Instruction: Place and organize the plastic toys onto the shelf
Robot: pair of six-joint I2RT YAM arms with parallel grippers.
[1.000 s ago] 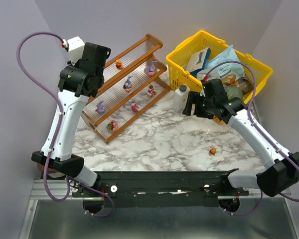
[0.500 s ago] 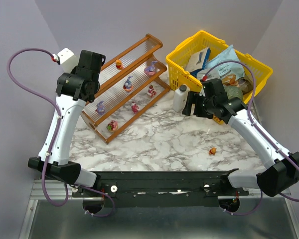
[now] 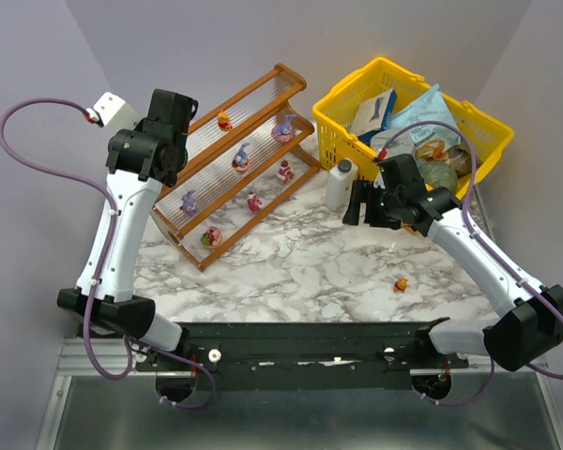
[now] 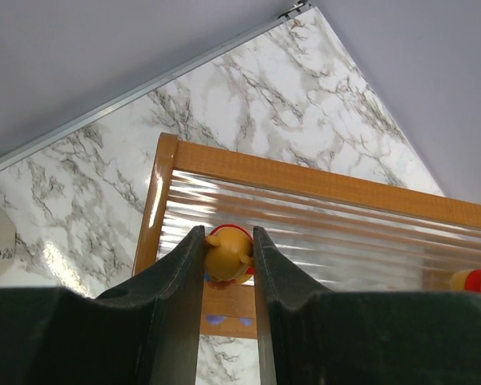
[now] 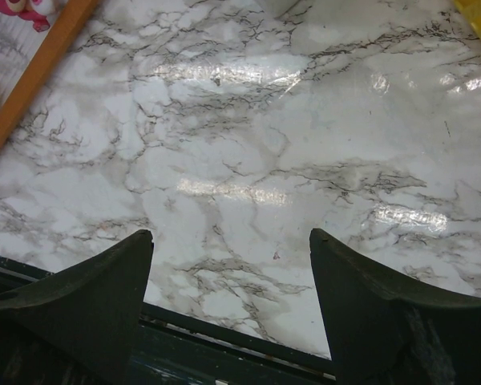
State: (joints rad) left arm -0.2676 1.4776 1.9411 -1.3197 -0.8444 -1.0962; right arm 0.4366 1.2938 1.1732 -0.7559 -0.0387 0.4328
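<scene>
The shelf (image 3: 263, 112) stands slanted at the back left, its top tier in the left wrist view (image 4: 321, 216). My left gripper (image 4: 227, 241) is shut on an orange and red toy (image 4: 227, 255) over the left end of the top tier; in the top view the wrist (image 3: 165, 141) hides it. Another orange toy (image 3: 224, 120) stands on the top tier, also showing in the left wrist view (image 4: 477, 281). Purple toys (image 3: 283, 127) and red and pink ones (image 3: 253, 201) stand on the lower tiers. One orange toy (image 3: 401, 284) lies loose on the table. My right gripper (image 3: 361, 202) (image 5: 231, 241) is open and empty.
A white bottle (image 3: 338, 183) stands between the shelf and the yellow basket (image 3: 342, 141) of packaged goods at the back right. The right gripper hovers over bare marble table (image 5: 248, 120), the shelf's wooden foot (image 5: 40, 72) at its left.
My left arm has moved slightly left along the shelf's upper left end, still holding the toy. My right gripper has come down slightly.
</scene>
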